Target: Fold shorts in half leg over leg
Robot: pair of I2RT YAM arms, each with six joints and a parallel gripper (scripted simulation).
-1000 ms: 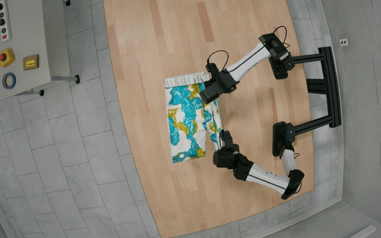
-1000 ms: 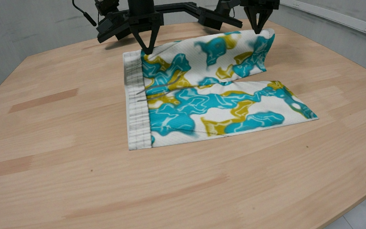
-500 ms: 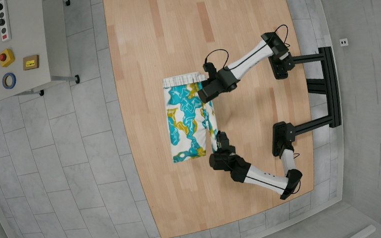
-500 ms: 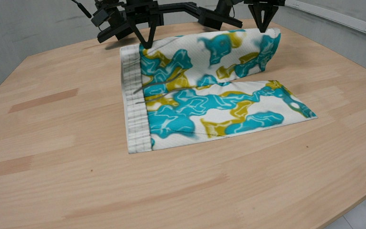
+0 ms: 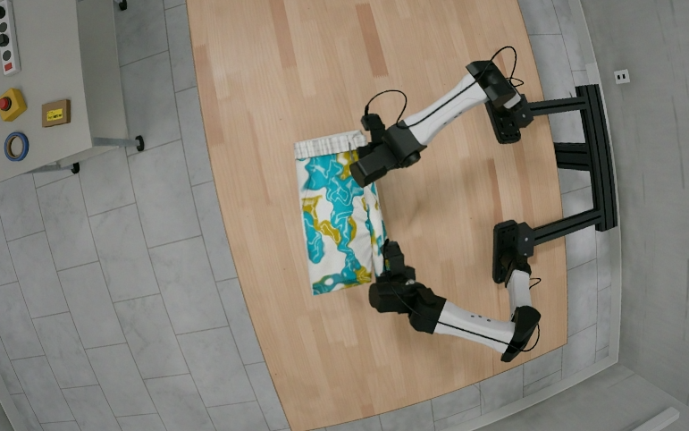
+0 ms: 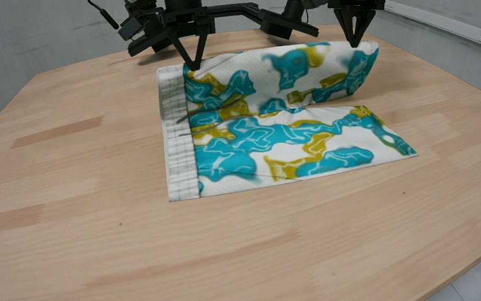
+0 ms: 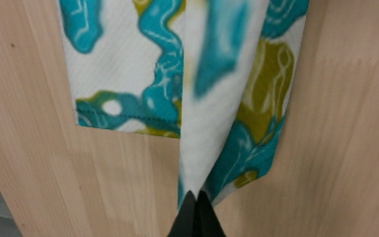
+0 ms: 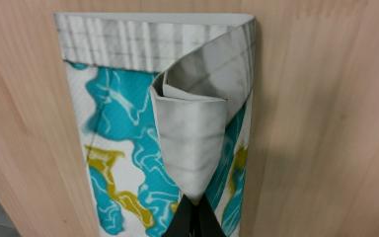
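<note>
Toward the table's (image 5: 261,80) (image 6: 85,243) (image 7: 349,148) (image 8: 325,148) far edge, shorts (image 5: 331,187) (image 6: 283,149) (image 7: 113,74) (image 8: 142,123): needed slow, even carrying.
Left gripper (image 5: 387,297) (image 6: 354,44) (image 7: 196,197): shut tight, pinched leg end.
Right gripper (image 5: 365,171) (image 6: 194,67) (image 8: 193,203): shut tight, pinched near waist.
</note>
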